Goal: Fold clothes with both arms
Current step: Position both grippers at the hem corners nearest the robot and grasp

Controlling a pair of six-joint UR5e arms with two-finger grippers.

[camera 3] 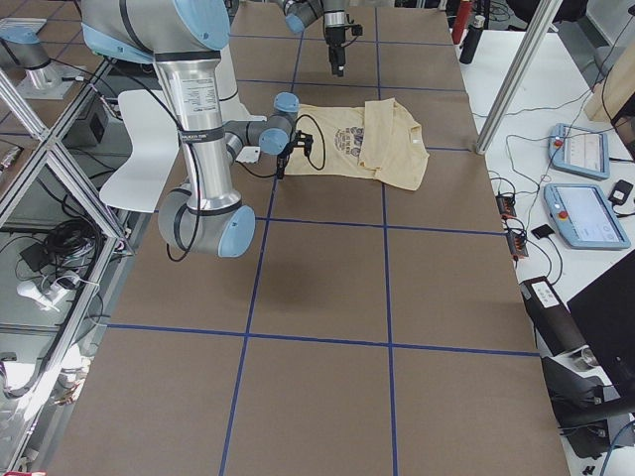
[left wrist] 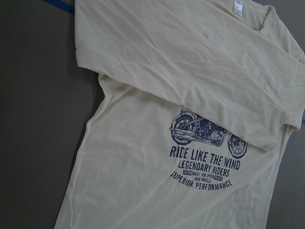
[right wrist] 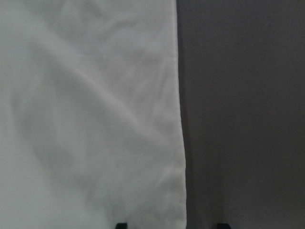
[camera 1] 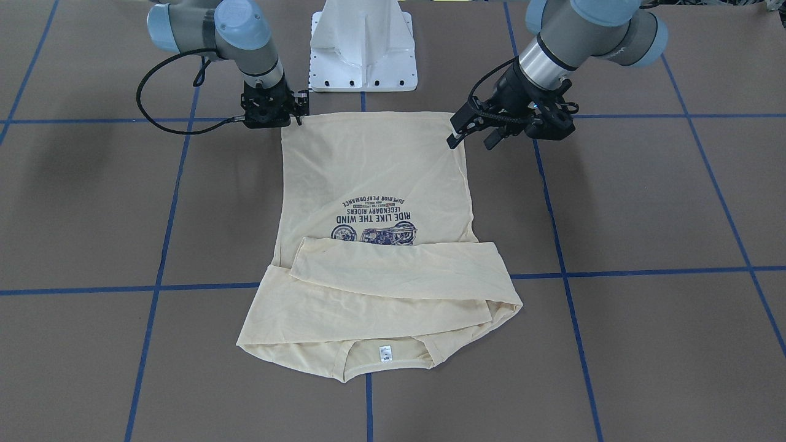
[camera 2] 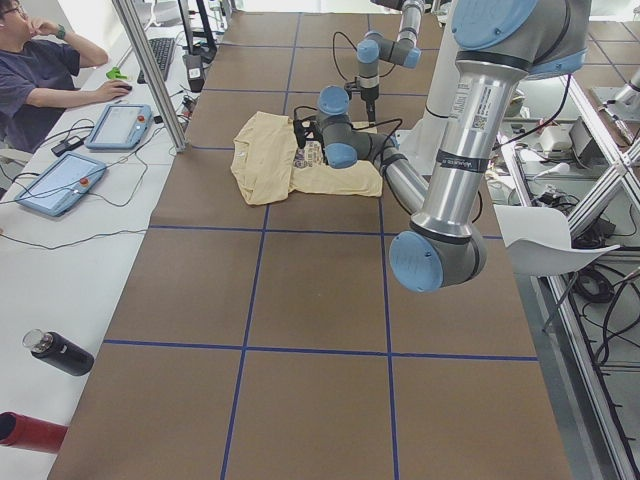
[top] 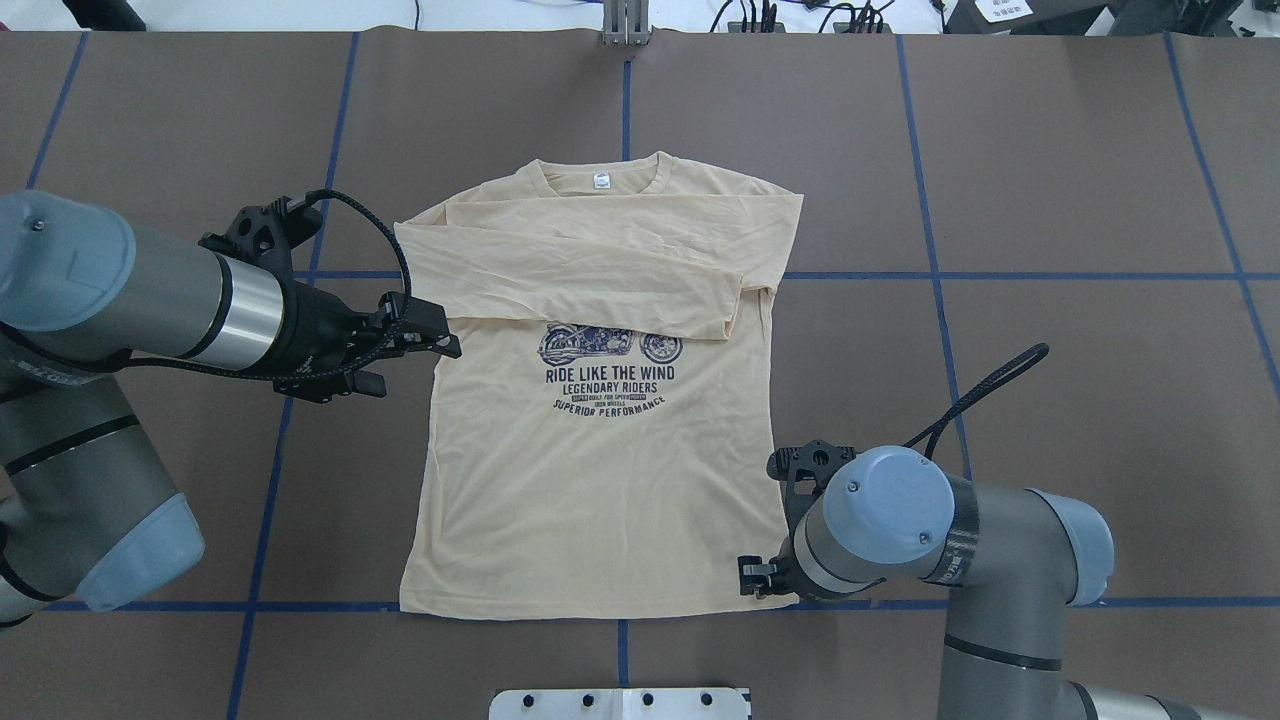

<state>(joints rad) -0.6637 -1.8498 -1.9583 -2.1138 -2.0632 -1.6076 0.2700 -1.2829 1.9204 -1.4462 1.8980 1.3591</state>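
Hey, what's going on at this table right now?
Two robot arms are folding a cream shirt lying print-up on the table, both sleeves already folded across the chest. The right gripper is down at a hem corner, fingers open astride its edge. The left gripper hangs open by the opposite side edge, holding nothing.

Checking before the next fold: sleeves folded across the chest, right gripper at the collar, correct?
No. The right gripper sits at the bottom hem corner of the shirt, not the collar; the overhead view shows it. Sleeves are folded across the chest.
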